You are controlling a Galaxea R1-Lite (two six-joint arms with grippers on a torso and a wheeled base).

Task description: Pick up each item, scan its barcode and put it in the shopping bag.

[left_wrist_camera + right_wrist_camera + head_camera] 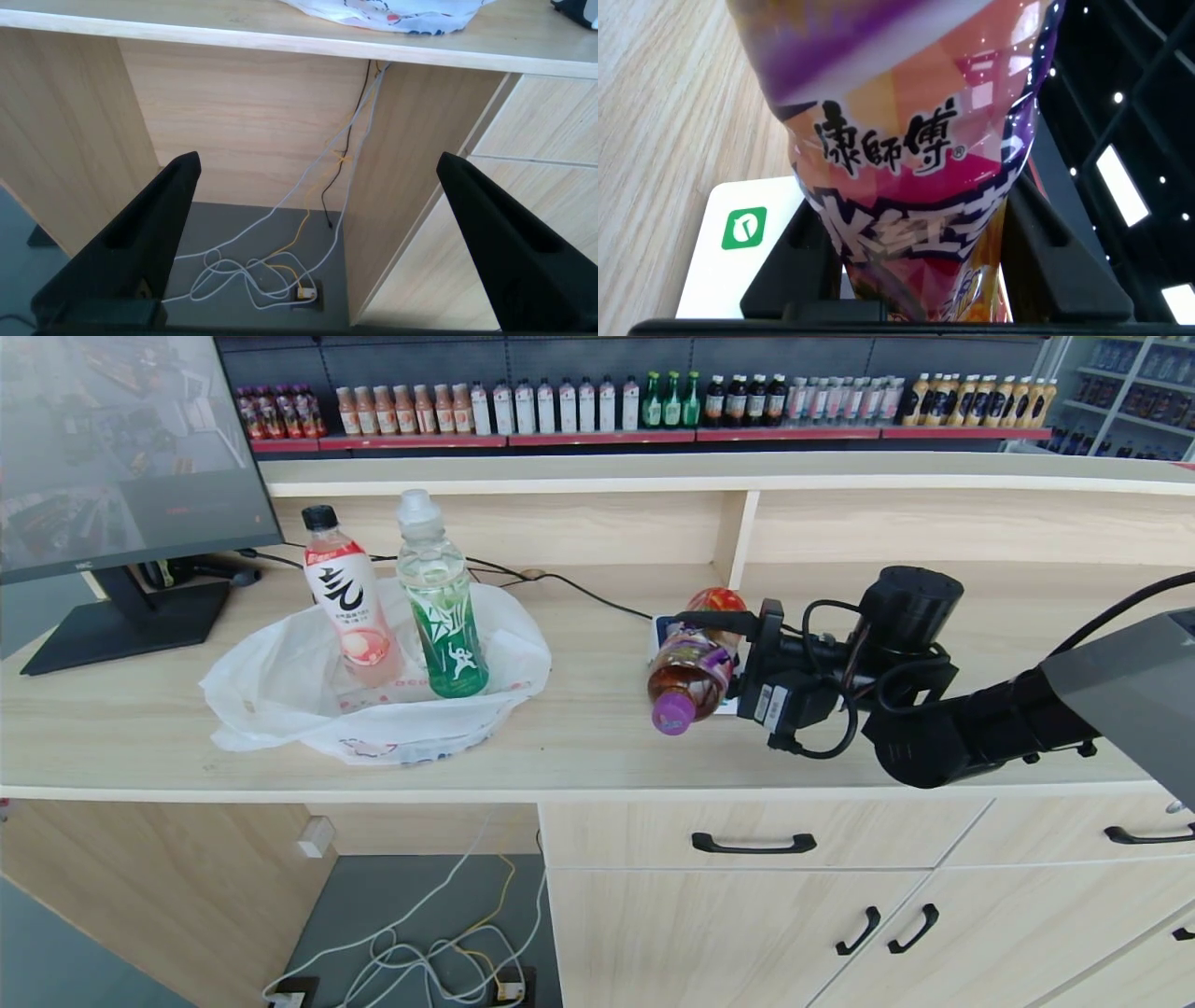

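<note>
A: Right, risks first. Right end effector (724, 658) pinches the tea bottle (681, 683) round its middle. The bottle lies on its side, purple cap toward the robot, held just above the scanner (661, 633) on the tabletop (597, 737).

B: Grip concern?

A: Round, slick wrap, and the cap end hangs out past the fingers (719, 618). My guess is it could roll or creep in the pinch on the swing over to the shopping bag (261, 695).

B: And the scan itself?

A: Can't find the barcode in any view. If it faces away from the scanner, there's no read, and the item goes in unscanned.

B: Bag?

A: Limp, rim slumped open on the tabletop. Pink-label bottle (350, 602) and green-label bottle (443, 616) stand upright inside, just beside each other. A third lowered against them probably tips one, maybe out over the rim.

B: Views, differences?

A: Head view gives the layout: bag well apart from the scanner, monitor (121, 439) at far left. Right wrist view adds the bottle's wrap up close, with the scanner's white face (738, 252) and its green mark right behind it.

B: Left arm?

A: Left wrist view: left end effector (318, 173) spread wide, nothing between its fingers (140, 233). It sits low, looking under the tabletop edge at loose cables (271, 257) on the floor. A corner of the bag peeks over the top.
</note>
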